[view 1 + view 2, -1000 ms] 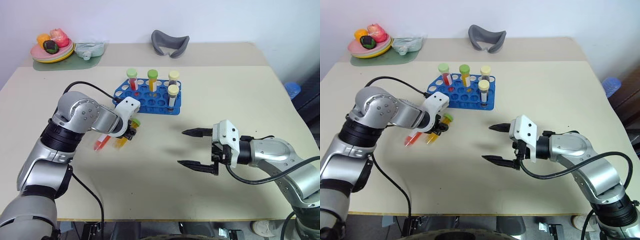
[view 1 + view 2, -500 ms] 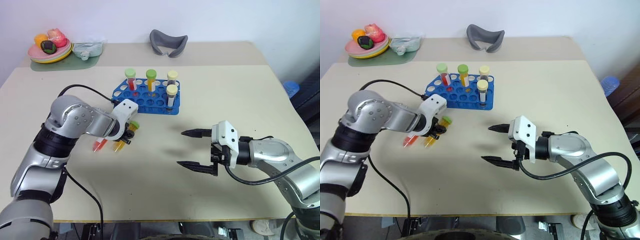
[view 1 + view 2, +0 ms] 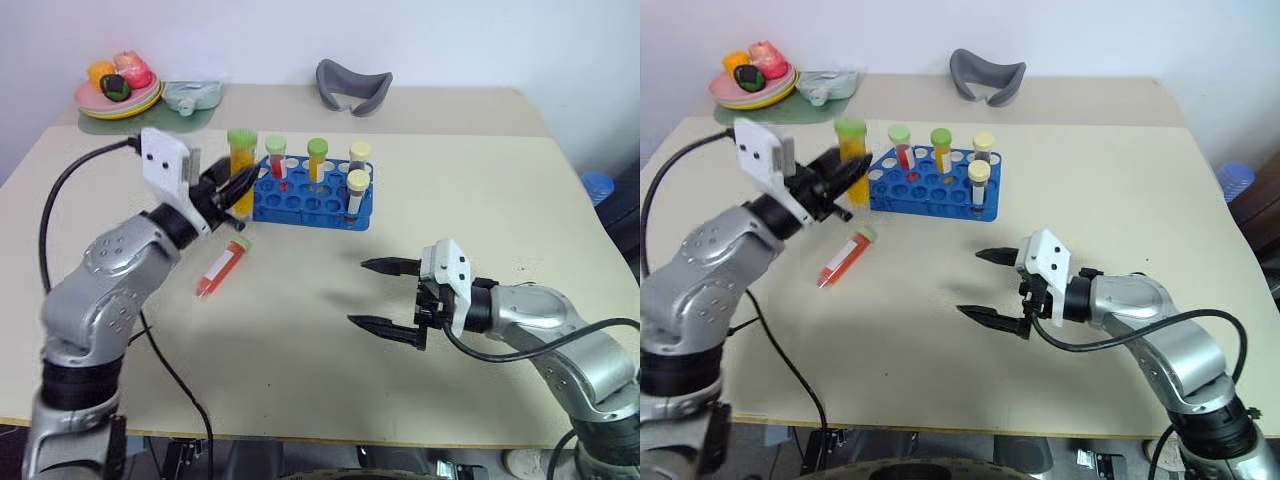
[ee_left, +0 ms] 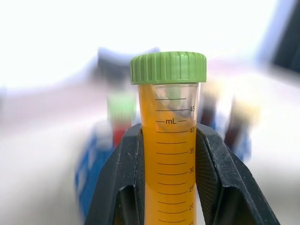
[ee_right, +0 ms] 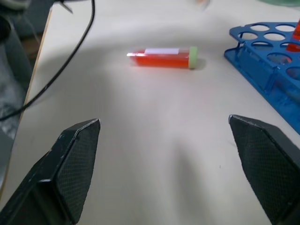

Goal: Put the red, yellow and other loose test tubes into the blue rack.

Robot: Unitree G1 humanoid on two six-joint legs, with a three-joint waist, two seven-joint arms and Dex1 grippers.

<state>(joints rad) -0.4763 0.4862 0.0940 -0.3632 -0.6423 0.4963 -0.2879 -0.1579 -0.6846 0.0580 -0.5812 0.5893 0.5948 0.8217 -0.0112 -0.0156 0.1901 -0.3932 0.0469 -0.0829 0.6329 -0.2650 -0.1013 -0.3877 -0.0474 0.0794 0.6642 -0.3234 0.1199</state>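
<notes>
Left gripper (image 3: 848, 172) clamps an upright orange-filled plastic test tube with green cap (image 3: 852, 149), raised just left of the blue plastic rack (image 3: 925, 190) holding four capped tubes. Red-filled green-capped tube (image 3: 843, 258) lies on the beige table (image 3: 940, 370). Right gripper (image 3: 988, 287) hovers, fingers spread wide, nothing between them.

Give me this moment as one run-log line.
left gripper: shut on yellow tube, upright beside blue rack | right gripper: open, empty | red tube: lying on table
</notes>
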